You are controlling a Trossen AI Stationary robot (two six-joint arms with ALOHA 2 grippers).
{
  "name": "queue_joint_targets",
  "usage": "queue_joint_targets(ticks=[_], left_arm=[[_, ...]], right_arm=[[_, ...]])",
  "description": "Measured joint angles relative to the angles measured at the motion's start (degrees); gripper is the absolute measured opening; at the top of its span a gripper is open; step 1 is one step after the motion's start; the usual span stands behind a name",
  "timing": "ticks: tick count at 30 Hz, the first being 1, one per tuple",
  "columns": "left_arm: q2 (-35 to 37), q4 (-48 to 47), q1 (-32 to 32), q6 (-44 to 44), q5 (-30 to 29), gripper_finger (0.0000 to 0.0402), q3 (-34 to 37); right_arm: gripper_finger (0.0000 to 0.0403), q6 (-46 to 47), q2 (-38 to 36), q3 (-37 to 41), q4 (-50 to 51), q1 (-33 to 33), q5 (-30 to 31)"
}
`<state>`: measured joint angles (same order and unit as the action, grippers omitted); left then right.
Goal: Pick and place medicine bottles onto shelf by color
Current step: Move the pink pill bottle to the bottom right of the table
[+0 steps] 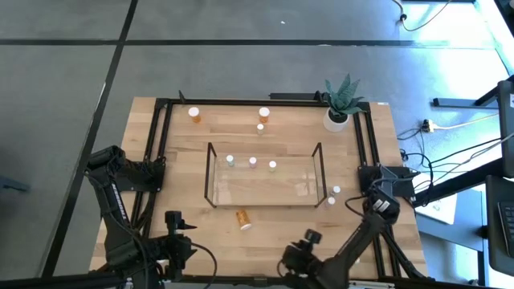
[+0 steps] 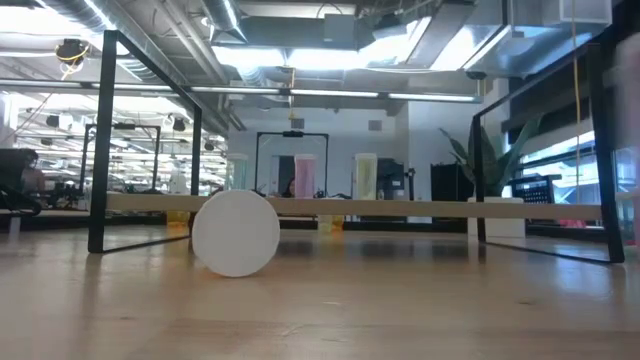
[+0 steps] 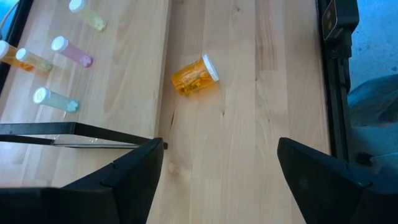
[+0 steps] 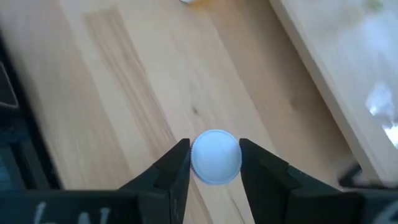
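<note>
An orange medicine bottle [image 1: 243,218] with a white cap lies on its side on the table in front of the clear shelf [image 1: 265,193]; the low view shows its cap [image 2: 235,233]. Three small bottles [image 1: 253,161] stand on the shelf, greenish [image 3: 55,99], pinkish [image 3: 71,51] and yellowish [image 3: 87,15]. My left gripper [image 3: 221,146] is wide open near the front edge, left of the lying bottle [image 3: 194,76]. My right gripper [image 1: 307,238], right of it, is shut on a white-capped bottle [image 4: 215,157] whose body is hidden. My right gripper pinches the bottle's round white cap [image 4: 215,157] between its two fingers, one on each side [image 4: 181,163]. The cap faces the wrist camera and hides the body. Whether the bottle stands on the table or is lifted, I cannot tell.
Two orange bottles [image 1: 195,114] [image 1: 263,114] and a small one [image 1: 260,127] stand behind the shelf. Two small bottles [image 1: 333,195] stand right of it. A potted plant [image 1: 337,119] is at the far right corner. Black rails [image 1: 161,152] run along the sides.
</note>
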<state>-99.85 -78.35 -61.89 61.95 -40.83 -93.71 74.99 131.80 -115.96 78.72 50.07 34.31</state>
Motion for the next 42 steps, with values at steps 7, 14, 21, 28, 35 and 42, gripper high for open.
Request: queue_joint_targets(ticks=[7,14,21,28,35,42], left_arm=[[0.0,-0.02,0.0,0.0,-0.01,0.0309,0.0],[0.0,-0.02,-0.02,0.0,0.0,0.0309,0.0],[0.0,0.0,0.0,0.0,0.0,0.0309,-0.02],[0.0,0.0,0.0,0.0,-0.01,0.0309,-0.01],[0.0,0.0,0.0,0.0,0.0,0.0309,-0.02],[0.0,-0.01,-0.02,0.0,0.0,0.0309,-0.02]], right_arm=[[0.0131,11.69,-0.56,0.0,8.18,2.68,-2.99],[0.0131,12.96,-0.71,0.56,8.0,2.74,-5.3],[0.0131,16.19,-0.65,4.73,5.46,2.7,-2.91],[0.0131,22.01,-0.64,8.05,2.61,2.22,-0.84],[0.0131,23.64,-0.61,10.16,0.06,2.16,0.52],[0.0131,23.66,-0.61,10.16,0.0,2.15,0.55]])
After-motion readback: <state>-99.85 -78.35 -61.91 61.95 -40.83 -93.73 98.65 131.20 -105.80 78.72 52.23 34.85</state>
